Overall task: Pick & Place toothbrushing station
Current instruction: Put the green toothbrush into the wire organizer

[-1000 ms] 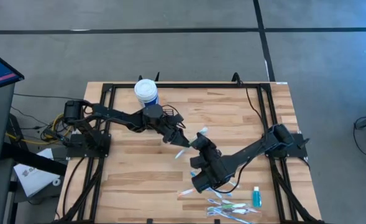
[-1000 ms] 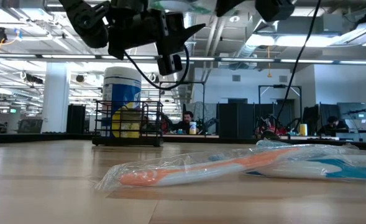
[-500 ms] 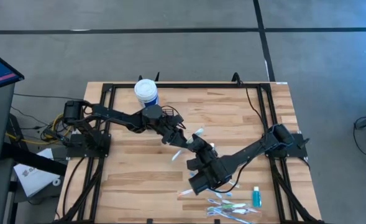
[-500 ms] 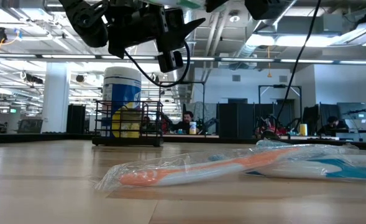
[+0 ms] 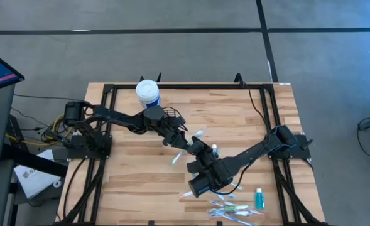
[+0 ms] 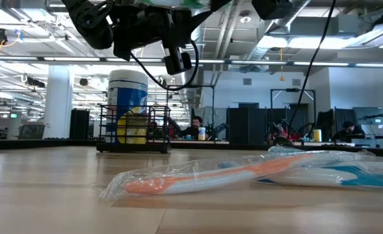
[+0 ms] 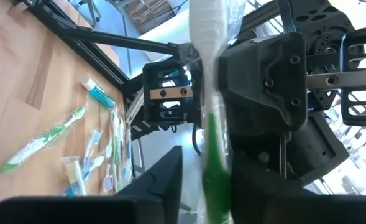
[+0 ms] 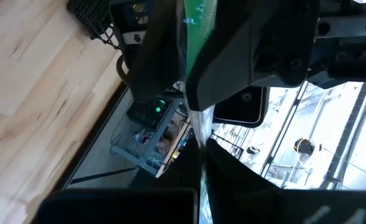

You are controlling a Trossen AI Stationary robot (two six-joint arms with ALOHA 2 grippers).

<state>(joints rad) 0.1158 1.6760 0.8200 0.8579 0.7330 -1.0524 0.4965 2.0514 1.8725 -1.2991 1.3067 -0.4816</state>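
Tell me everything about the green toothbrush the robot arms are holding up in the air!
The green toothbrush has a green and white handle and is sealed in a clear, crinkly wrapper. It hangs above the middle of the wooden table, touching no surface. The right gripper is shut on one end. The left gripper has its fingers on both sides of the other part, so both arms meet at it, as in a handover.
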